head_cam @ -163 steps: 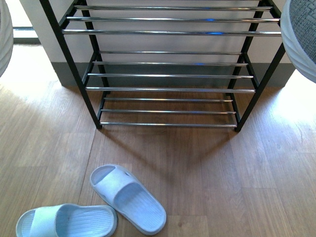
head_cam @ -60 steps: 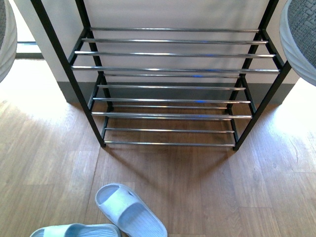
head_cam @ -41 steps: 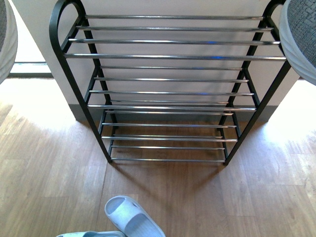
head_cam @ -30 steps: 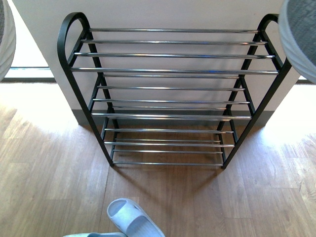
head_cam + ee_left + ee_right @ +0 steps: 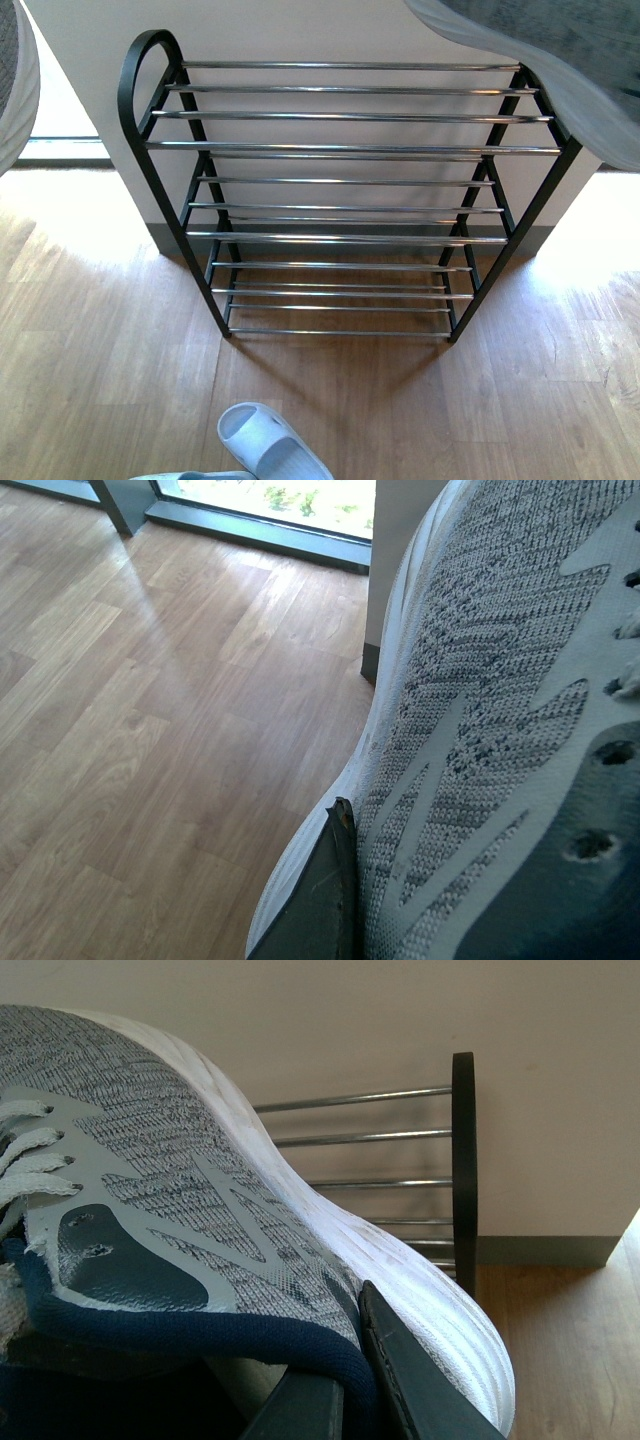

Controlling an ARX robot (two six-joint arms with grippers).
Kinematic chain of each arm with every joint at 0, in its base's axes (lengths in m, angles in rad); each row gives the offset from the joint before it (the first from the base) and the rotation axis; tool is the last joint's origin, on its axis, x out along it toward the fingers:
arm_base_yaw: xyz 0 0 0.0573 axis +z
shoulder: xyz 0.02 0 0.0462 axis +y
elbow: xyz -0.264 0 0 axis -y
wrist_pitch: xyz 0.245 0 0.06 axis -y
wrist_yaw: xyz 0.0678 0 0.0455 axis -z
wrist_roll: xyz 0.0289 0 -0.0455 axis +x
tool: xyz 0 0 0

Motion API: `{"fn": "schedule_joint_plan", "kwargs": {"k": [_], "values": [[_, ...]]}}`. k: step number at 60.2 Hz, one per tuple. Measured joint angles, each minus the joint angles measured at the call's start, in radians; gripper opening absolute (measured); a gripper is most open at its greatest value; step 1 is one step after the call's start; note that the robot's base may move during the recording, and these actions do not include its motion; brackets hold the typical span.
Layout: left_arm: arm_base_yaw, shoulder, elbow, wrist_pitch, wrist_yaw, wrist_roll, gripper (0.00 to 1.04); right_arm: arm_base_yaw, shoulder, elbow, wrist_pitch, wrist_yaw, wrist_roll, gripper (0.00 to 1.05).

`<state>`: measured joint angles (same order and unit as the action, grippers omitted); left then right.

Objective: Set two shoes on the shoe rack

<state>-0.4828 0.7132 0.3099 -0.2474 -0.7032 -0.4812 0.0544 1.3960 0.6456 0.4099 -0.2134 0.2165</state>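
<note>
Shoe rack (image 5: 350, 148) against wall (image 5: 300, 30); slide (image 5: 268, 443) on floor (image 5: 100, 350) before it; sneaker (image 5: 560, 60) over rack's right end.

Right sneaker (image 5: 560, 70), over the shoe rack's (image 5: 350, 147) right end: blurred, cut by the top and right edges. It hides the rack's right loop. Left sneaker (image 5: 12, 80), left of the rack: a sliver at the frame edge. In front of the rack, near slide (image 5: 270, 445) cut at the heel; second slide (image 5: 190, 476) a bare strip. My left end effector (image 5: 325, 900): one finger shows, grip unreadable.
</note>
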Motion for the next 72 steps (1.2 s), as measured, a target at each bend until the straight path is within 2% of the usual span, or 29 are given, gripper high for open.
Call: {"fn": "schedule_joint_plan", "kwargs": {"k": [10, 20, 29, 38, 44, 57, 72], "values": [[0.000, 0.000, 0.000, 0.000, -0.001, 0.000, 0.02, 0.080, 0.296, 0.277, -0.117, 0.173, 0.108, 0.01], [0.000, 0.000, 0.000, 0.000, 0.000, 0.000, 0.02, 0.072, 0.451, 0.430, -0.194, 0.336, 0.180, 0.01], [0.000, 0.000, 0.000, 0.000, -0.001, 0.000, 0.02, 0.062, 0.517, 0.523, -0.252, 0.411, 0.232, 0.01], [0.000, 0.000, 0.000, 0.000, 0.000, 0.000, 0.02, 0.063, 0.569, 0.613, -0.328, 0.453, 0.278, 0.01], [0.000, 0.000, 0.000, 0.000, -0.001, 0.000, 0.02, 0.063, 0.578, 0.657, -0.395, 0.440, 0.331, 0.01], [0.000, 0.000, 0.000, 0.000, 0.000, 0.000, 0.02, 0.072, 0.522, 0.613, -0.395, 0.412, 0.393, 0.01], [0.000, 0.000, 0.000, 0.000, 0.000, 0.000, 0.02, 0.108, 0.494, 0.591, -0.444, 0.427, 0.472, 0.01]]}}
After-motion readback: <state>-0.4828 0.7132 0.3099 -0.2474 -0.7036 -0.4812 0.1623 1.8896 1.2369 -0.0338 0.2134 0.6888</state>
